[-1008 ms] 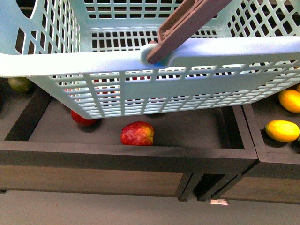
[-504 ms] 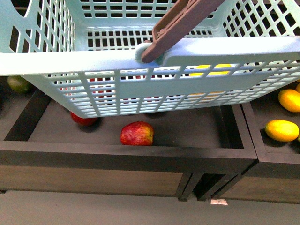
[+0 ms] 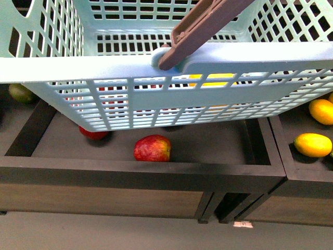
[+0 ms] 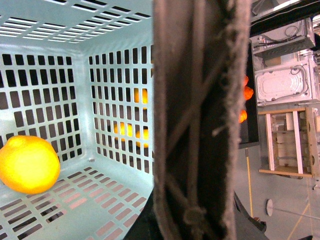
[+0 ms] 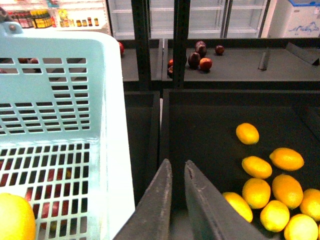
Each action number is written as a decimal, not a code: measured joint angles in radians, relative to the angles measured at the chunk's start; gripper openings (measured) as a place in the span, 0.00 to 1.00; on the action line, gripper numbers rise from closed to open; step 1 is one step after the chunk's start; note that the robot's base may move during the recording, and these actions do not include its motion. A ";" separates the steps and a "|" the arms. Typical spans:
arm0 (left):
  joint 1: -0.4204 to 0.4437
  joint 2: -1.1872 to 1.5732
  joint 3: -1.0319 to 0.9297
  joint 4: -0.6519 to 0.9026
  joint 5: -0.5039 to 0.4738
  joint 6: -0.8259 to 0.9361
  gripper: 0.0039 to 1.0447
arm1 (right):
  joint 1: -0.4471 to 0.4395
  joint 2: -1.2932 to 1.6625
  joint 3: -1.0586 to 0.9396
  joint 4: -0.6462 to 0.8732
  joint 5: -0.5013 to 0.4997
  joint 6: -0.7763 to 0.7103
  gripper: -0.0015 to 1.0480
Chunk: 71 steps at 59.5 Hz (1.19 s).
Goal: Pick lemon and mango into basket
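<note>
Basket (image 3: 171, 61): pale blue lattice type, fills the upper part of the front view above a dark wooden bin (image 3: 130, 169). The brown handle (image 3: 208, 23) is swung up across the near rim.

Lemon (image 3: 210, 79): inside the basket, seen as a yellow patch through the near wall's slots. In the left wrist view the lemon (image 4: 27, 164) lies on the basket floor against a side wall (image 4: 80, 65). The right wrist view catches its edge (image 5: 12, 220) in front of the lattice.

Mango: cannot be singled out among the yellow fruits (image 3: 312, 145) in the bin to the right.

Right gripper (image 5: 177, 167): outside the basket (image 5: 60, 47), over the bin of yellow fruits (image 5: 256, 192). Its fingers (image 5: 156, 205) are pressed nearly together with nothing between them.

Left gripper (image 4: 192, 230): the handle (image 4: 200, 120) blocks the middle of its camera. Only dark parts show either side of the handle, which the fingers clamp.

Other items: one red apple (image 3: 152, 148) in the open in the bin, a second (image 3: 93, 133) partly under the basket, and a green fruit (image 3: 22, 92) at far left
</note>
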 joint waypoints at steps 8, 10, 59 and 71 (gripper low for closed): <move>0.001 0.000 0.000 0.000 0.001 0.000 0.04 | 0.000 -0.101 -0.075 -0.023 0.000 -0.002 0.02; 0.000 0.000 0.000 0.000 0.002 -0.001 0.04 | 0.000 -0.129 -0.092 -0.035 0.000 -0.002 0.02; -0.014 0.000 0.000 0.000 0.028 -0.010 0.04 | 0.000 -0.262 -0.153 -0.099 0.003 -0.002 0.93; -0.008 0.000 0.000 0.000 0.007 -0.003 0.04 | 0.000 -0.261 -0.154 -0.100 0.003 -0.002 0.92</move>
